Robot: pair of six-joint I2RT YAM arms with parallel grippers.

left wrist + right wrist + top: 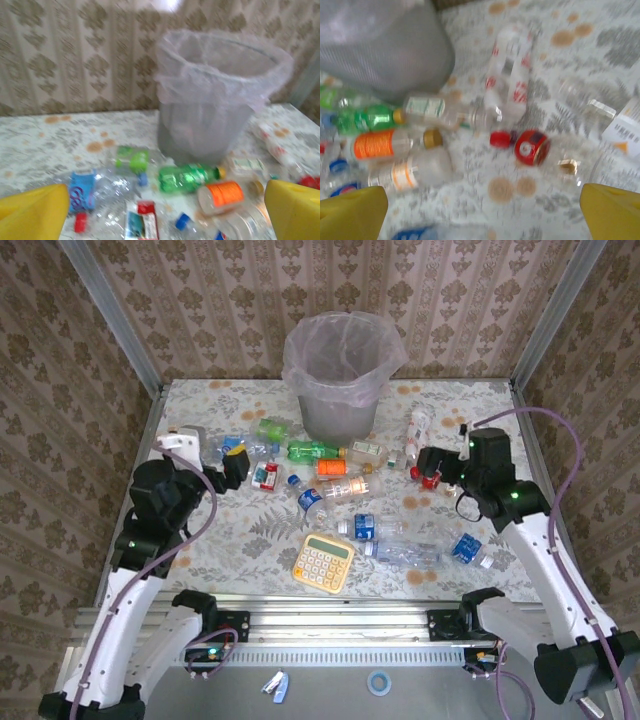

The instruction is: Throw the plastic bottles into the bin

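Plastic bottles [345, 488] lie scattered over the table [225, 540]; both grippers hang over them with jaws apart and nothing held.

The bin [338, 405] stands upright at the far middle of the table, its pinkish liner folded over the rim; the bottles lie in front of it and to either side, none seen inside; a green bottle [187, 177] and an orange-labelled bottle [222, 195] lie on their sides just before its base; a yellow calculator [324, 562] lies nearer the arms, among the clear bottles; the left gripper [235, 465] sits at the left end of the litter, its yellow fingers [32, 212] spread to the corners of the wrist view; the right gripper [432, 465] sits at the right end, equally wide, over a red-capped bottle [530, 147] and beside a white, red-printed bottle [507, 75].
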